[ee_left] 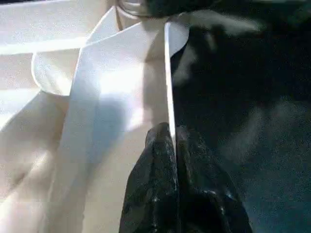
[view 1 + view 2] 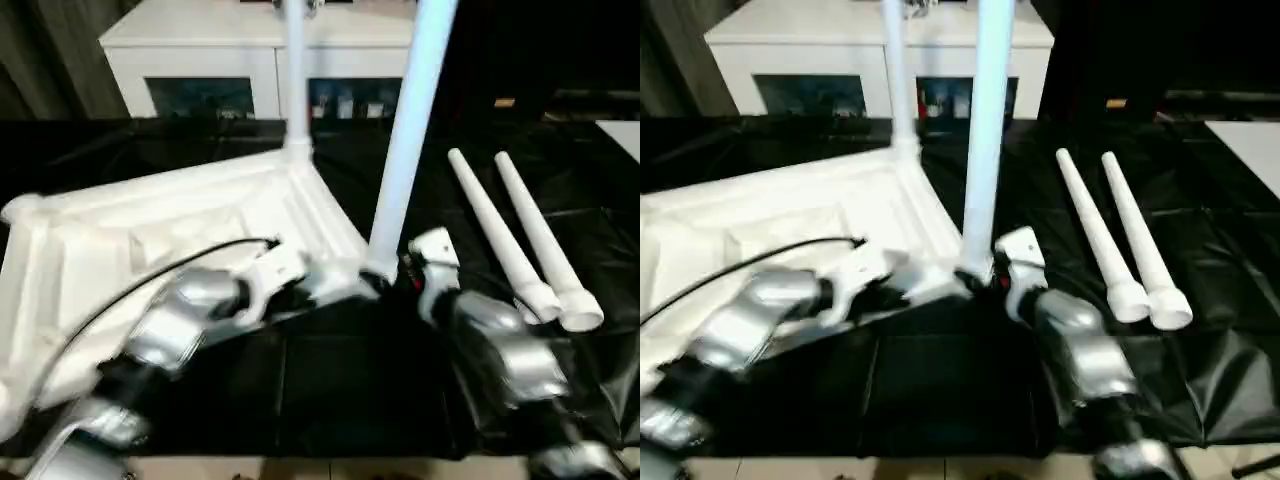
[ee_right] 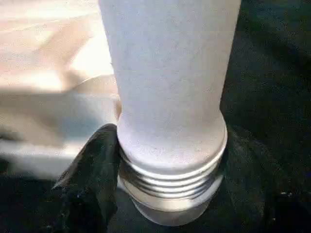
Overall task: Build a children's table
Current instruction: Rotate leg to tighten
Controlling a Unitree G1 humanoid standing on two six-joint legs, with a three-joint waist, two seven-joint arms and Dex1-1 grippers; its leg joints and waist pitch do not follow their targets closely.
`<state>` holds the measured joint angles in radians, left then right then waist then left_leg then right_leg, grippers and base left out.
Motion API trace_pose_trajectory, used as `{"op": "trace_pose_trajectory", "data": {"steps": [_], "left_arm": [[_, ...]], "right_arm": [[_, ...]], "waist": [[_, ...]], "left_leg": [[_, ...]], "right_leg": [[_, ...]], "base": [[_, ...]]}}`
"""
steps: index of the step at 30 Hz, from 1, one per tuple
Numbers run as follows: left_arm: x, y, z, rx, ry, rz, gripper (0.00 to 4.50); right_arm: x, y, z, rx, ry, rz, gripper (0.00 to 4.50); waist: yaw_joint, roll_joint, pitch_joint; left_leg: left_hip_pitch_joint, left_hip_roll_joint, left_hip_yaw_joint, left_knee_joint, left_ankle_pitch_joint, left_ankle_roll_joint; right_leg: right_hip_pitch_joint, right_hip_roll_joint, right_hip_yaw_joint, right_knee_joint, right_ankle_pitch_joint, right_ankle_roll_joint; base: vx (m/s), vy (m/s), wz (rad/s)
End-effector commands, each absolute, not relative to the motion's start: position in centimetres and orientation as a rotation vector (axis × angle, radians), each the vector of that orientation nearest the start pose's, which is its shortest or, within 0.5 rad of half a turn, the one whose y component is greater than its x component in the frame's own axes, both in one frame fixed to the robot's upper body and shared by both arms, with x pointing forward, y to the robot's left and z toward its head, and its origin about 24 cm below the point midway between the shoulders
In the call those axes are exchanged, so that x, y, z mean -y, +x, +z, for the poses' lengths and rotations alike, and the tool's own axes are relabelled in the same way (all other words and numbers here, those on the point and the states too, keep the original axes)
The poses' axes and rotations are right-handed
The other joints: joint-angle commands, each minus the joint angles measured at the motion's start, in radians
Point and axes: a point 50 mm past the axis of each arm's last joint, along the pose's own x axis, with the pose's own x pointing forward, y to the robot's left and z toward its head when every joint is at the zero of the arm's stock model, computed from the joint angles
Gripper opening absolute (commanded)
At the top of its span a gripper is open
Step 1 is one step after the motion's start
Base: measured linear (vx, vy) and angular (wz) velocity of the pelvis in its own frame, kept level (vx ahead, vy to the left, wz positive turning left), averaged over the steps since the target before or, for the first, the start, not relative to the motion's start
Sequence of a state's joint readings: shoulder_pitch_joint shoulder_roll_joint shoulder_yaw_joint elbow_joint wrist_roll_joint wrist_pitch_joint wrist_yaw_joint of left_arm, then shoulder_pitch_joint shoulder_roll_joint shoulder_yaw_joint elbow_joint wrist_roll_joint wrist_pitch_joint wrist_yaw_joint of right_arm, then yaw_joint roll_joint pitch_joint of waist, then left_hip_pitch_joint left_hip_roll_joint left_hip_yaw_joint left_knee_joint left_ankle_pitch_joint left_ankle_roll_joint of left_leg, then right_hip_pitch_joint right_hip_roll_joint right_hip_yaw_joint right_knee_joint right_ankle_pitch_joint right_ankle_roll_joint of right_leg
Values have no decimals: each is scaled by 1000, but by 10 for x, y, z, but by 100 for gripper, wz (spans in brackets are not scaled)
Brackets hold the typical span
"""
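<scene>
The children's table top [image 2: 150,230] lies upside down on the black cloth, ribbed side up. One white leg [image 2: 295,70] stands upright in its far corner. A second leg [image 2: 410,130] rises from the near corner, leaning slightly, and its threaded end [image 3: 170,189] still shows some turns. My right gripper [image 3: 170,160] is shut around this leg's base, with one black finger [image 3: 92,170] against the collar. My left gripper [image 1: 171,133] is shut on the thin rim [image 1: 168,82] of the top, close to that corner.
Two loose white legs [image 2: 495,235] [image 2: 545,240] lie side by side on the cloth to the right of my right arm. A white cabinet [image 2: 200,50] with glass fronts stands behind the table. A black cable [image 2: 170,265] runs along my left forearm.
</scene>
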<state>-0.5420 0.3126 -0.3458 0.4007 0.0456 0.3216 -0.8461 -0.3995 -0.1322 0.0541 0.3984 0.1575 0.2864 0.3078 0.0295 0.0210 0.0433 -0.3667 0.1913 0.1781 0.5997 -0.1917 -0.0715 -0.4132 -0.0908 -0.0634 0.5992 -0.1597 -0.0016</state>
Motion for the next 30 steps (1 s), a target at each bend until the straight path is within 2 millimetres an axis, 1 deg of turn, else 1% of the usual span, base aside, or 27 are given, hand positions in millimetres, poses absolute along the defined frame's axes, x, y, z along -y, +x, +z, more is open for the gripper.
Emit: {"op": "trace_pose_trajectory", "data": {"steps": [1, 2, 3, 4, 5, 7, 8, 9, 10, 11, 13, 14, 15, 16, 18, 19, 20, 21, 22, 23, 24, 25, 26, 27, 28, 29, 30], "left_arm": [[-98, 326, 52, -419, 456, -969, 0], [-95, 327, 52, -415, 452, -962, 0], [-88, 330, 52, -406, 444, -950, 0], [-80, 331, 53, -391, 440, -947, 0], [-76, 332, 54, -381, 438, -953, 0], [-70, 332, 55, -368, 440, -969, 0], [-68, 332, 56, -360, 446, -983, 0], [-66, 332, 57, -355, 450, -991, 0], [-66, 332, 57, -352, 451, -997, 0], [-67, 332, 57, -350, 453, -1003, 0], [-69, 331, 55, -352, 463, -1013, 0], [-69, 331, 55, -348, 465, -1016, 0], [-69, 331, 54, -345, 464, -1016, 0], [-69, 330, 54, -342, 464, -1019, 0], [-69, 330, 55, -308, 475, -1019, 0], [-68, 331, 56, -292, 480, -1014, 0], [-68, 333, 59, -266, 456, -989, 0], [-67, 335, 61, -251, 437, -971, 28], [-66, 335, 65, -239, 403, -981, 44], [-65, 335, 68, -228, 379, -985, 44], [-66, 334, 77, -202, 349, -997, 60], [-67, 334, 80, -193, 344, -998, 60], [-70, 333, 85, -179, 341, -994, 79], [-74, 330, 89, -178, 341, -1005, 86], [-78, 329, 91, -176, 339, -1006, 90], [-91, 325, 100, -162, 324, -989, 94], [-101, 323, 104, -157, 317, -975, 103]], "right_arm": [[155, 323, 17, -407, 63, 94, 272], [153, 324, 16, -412, 78, 60, 272], [149, 326, 15, -419, 105, 7, 272], [140, 329, 15, -420, 127, -7, 272], [135, 330, 16, -418, 137, -6, 272], [127, 333, 18, -408, 121, -5, 272], [124, 334, 22, -385, 129, 20, 272], [121, 334, 24, -369, 136, 39, 328], [122, 335, 26, -354, 127, 37, 328], [126, 334, 28, -338, 112, 22, 344], [133, 334, 30, -318, 70, -27, 351], [135, 333, 30, -312, 66, -38, 369], [139, 332, 31, -310, 58, -58, 369], [143, 332, 32, -306, 36, -77, 376], [152, 329, 38, -274, -12, -105, 398], [154, 328, 40, -262, -17, -105, 398], [157, 325, 45, -239, -30, -88, 398], [158, 322, 47, -225, -39, -76, 404], [159, 318, 50, -219, -33, -53, 406], [159, 314, 51, -217, -31, -33, 406], [158, 307, 52, -218, -34, 21, 406], [158, 305, 53, -218, -34, 35, 406], [158, 300, 54, -218, -31, 67, 406], [159, 294, 55, -221, -23, 100, 406], [159, 292, 55, -223, -21, 114, 406], [160, 282, 56, -228, -15, 171, 406], [159, 277, 56, -236, -27, 219, 406]], "waist": [[-3, 1, -61], [0, 0, -61], [1, 3, -61], [0, 5, -60], [1, 3, -62], [2, 3, -62], [2, 3, -62], [2, 2, -63], [2, 4, -64], [3, 5, -64], [4, 4, -64], [6, 4, -65], [6, 4, -65], [8, 1, -65], [13, 2, -65], [14, 3, -64], [22, 1, -64], [26, 0, -65], [28, -1, -63], [33, 1, -64], [35, 3, -66], [37, 13, -67], [33, 8, -66], [30, 6, -67], [29, 7, -64], [27, 19, -61], [24, 18, -58]], "left_leg": [[12, 22, -6, -78, -236, -13], [14, 23, -7, -78, -252, -18], [15, 22, -6, -78, -256, -19], [16, 21, -5, -79, -267, -20], [16, 21, -8, -80, -276, -25], [16, 21, -8, -81, -277, -23], [11, 22, -9, -82, -274, -18], [11, 22, -9, -82, -273, -15], [9, 22, -10, -81, -259, -10], [9, 22, -9, -81, -251, -7], [10, 22, -8, -80, -249, -6], [13, 22, -5, -79, -241, -1], [9, 22, -6, -79, -233, 2], [9, 22, -5, -79, -223, 6], [10, 23, -5, -79, -211, 7], [9, 23, -5, -79, -208, 9], [10, 23, -3, -78, -194, 16], [12, 24, -3, -77, -189, 16], [9, 23, -2, -78, -186, 22], [9, 23, -1, -75, -184, 29], [10, 24, -1, -75, -177, 31], [9, 26, -3, -76, -169, 30], [1, 29, -7, -78, -150, 37], [0, 28, -7, -77, -149, 39], [1, 28, -7, -79, -165, 43], [2, 31, -8, -81, -191, 40], [0, 32, -8, -83, -205, 40]], "right_leg": [[46, -40, 39, -74, -280, -202], [45, -41, 38, -76, -290, -196], [45, -41, 38, -77, -290, -192], [40, -42, 39, -80, -296, -188], [44, -41, 36, -79, -302, -181], [43, -41, 36, -80, -290, -176], [48, -42, 35, -78, -275, -172], [49, -42, 36, -78, -269, -172], [52, -42, 36, -75, -247, -176], [51, -42, 36, -74, -233, -180], [49, -41, 36, -75, -228, -182], [49, -41, 38, -73, -208, -192], [52, -42, 38, -71, -204, -193], [52, -42, 38, -71, -203, -193], [52, -42, 38, -71, -204, -188], [53, -40, 38, -71, -203, -186], [53, -40, 40, -72, -193, -177], [52, -41, 40, -70, -188, -177], [54, -40, 41, -70, -190, -176], [53, -43, 42, -70, -194, -176], [53, -44, 42, -70, -188, -179], [55, -44, 42, -65, -172, -183], [61, -41, 38, -58, -117, -189], [60, -41, 38, -58, -112, -190], [60, -43, 38, -61, -133, -191], [61, -44, 38, -60, -156, -192], [61, -43, 39, -65, -168, -189]], "base": [[0, 0, 0], [0, 0, 0], [0, 0, 0], [0, 0, 0], [0, 0, 0], [0, 0, 0], [0, 0, 0], [0, 0, 0], [0, 0, 0], [0, 0, 0], [0, 0, 0], [0, 0, 0], [0, 0, 0], [0, 0, 0], [0, 0, 0], [0, 0, 0], [0, 0, 0], [0, 0, 0], [0, 0, 0], [0, 0, 0], [0, 0, 0], [0, 0, 0], [0, 0, 0], [0, 0, 0], [0, 0, 0], [0, 0, 0], [0, 0, 0]]}}
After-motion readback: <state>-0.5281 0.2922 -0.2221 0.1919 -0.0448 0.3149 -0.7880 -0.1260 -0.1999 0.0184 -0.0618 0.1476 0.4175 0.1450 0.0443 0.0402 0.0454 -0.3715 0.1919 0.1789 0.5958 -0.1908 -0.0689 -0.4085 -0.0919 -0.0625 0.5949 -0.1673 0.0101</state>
